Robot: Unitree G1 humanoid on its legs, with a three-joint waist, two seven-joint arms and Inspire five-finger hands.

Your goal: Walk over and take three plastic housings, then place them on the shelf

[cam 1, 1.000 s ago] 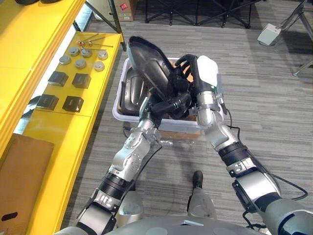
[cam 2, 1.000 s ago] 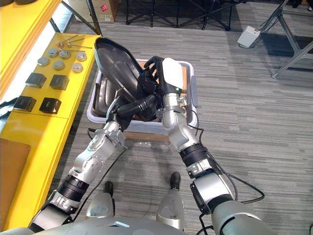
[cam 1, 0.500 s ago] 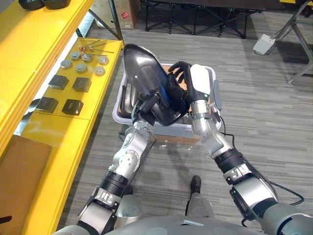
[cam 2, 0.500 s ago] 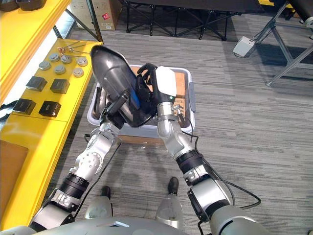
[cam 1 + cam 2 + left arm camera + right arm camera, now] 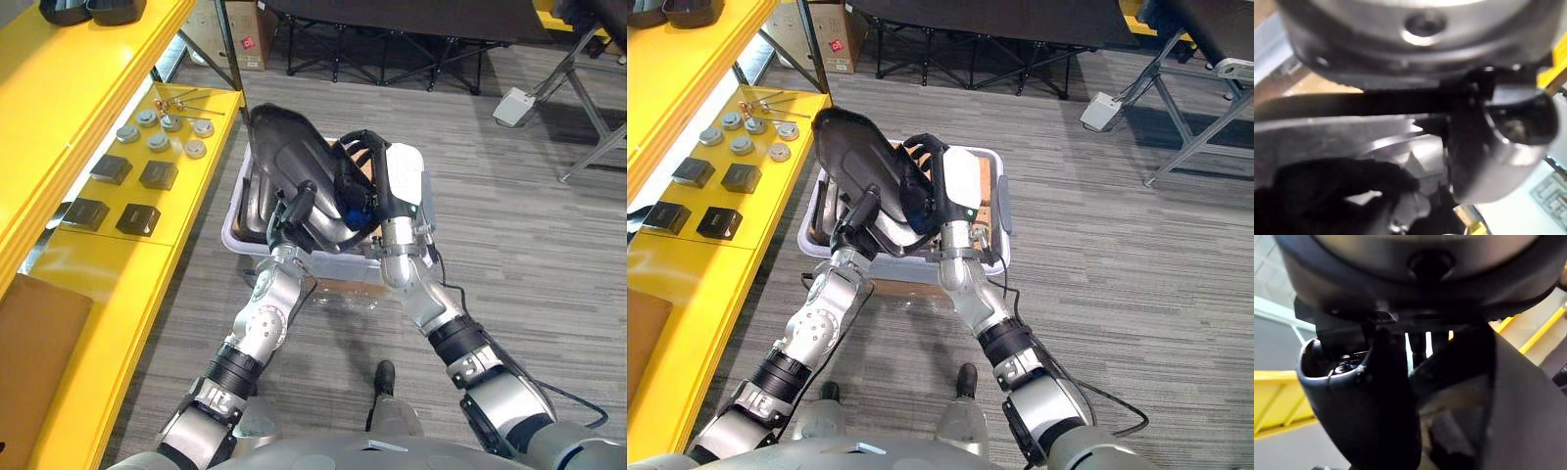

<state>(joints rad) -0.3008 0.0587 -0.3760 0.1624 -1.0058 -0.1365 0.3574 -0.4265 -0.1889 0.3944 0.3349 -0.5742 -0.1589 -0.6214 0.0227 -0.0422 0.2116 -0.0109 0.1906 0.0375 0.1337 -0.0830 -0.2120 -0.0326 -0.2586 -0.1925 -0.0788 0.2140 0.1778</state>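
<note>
- Although much of it is covered, a grey striped carpet (image 5: 549,255) is spread across the right half and the lower middle of the head views.
- A yellow shelf (image 5: 108,264) is set down the whole left side, with a higher level at the upper left corner.
- A brown cardboard sheet (image 5: 34,352) is laid on the shelf at the lower left.
- A pale bin (image 5: 911,266) is placed on the carpet at the centre, just right of the shelf's edge.
- One large black plastic housing (image 5: 294,157) is held tilted above the bin between both hands, its broad glossy face turned towards the camera and its top end pointed to the upper left.
- A second housing (image 5: 257,201) is laid face up inside the bin at its left side, partly hidden behind the held one.
- The right hand (image 5: 377,186) is pressed against the held housing's right edge, and its fingers (image 5: 358,142) are curled over that edge.
- The left hand (image 5: 294,206) is clamped at the housing's lower end: its thumb is laid on the face, while the other fingers are hidden behind.
- A small white box (image 5: 513,106) is seen on the carpet at the upper right.
- Four black blocks (image 5: 157,174) are set out in two pairs on the shelf, left of the bin.
- Grey round discs (image 5: 157,140) are grouped above the blocks.
</note>
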